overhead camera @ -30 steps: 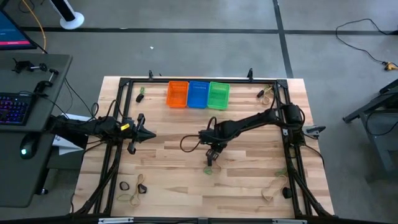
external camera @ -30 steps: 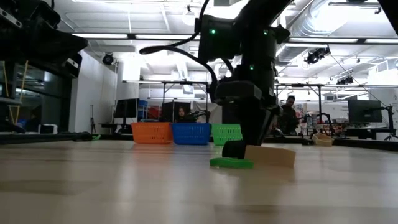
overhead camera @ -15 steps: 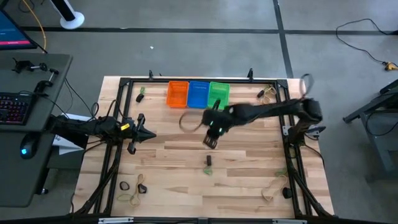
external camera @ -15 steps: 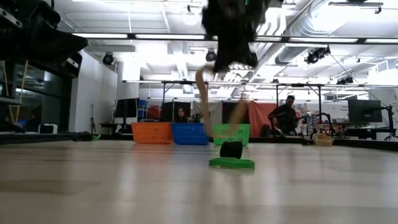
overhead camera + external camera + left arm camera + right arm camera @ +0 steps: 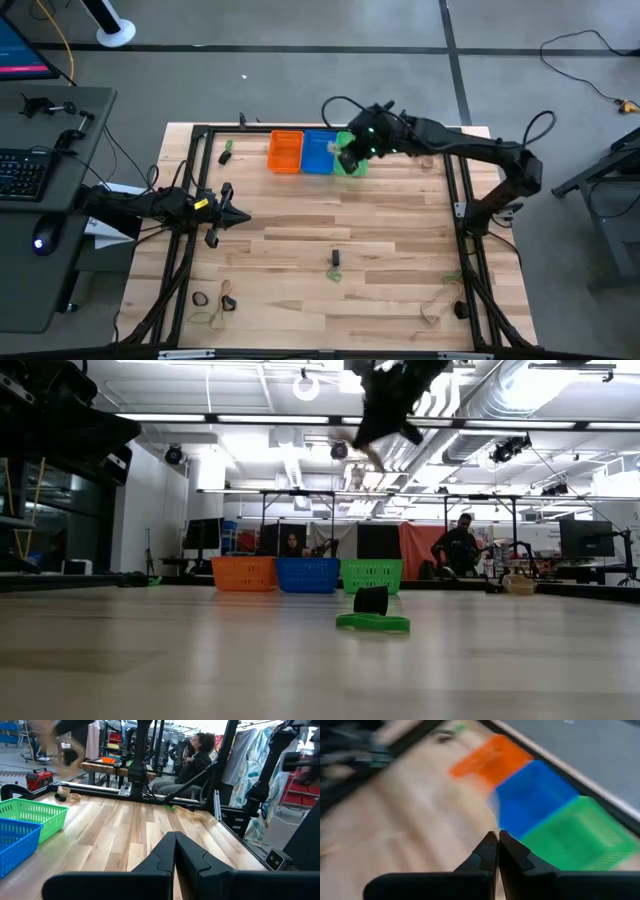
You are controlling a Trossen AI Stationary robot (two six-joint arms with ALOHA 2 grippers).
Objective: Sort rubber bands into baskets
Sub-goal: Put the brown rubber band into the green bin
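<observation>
High view: my right gripper point(image 5: 347, 158) hangs above the green basket point(image 5: 356, 163) and blue basket point(image 5: 318, 152), a delivery step I judge; a green band point(image 5: 336, 274) and black band point(image 5: 336, 258) lie mid-table, and my left gripper point(image 5: 238, 217) waits closed. Right wrist view: my fingers point(image 5: 490, 851) are pressed together, any tan band between them hidden, so next comes centring over the correct basket and releasing.

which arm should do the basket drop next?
Right. Its end effector is above the green basket and blue basket, fingers closed; I can't tell if it holds a band. The left end effector waits at the table's left side.
</observation>
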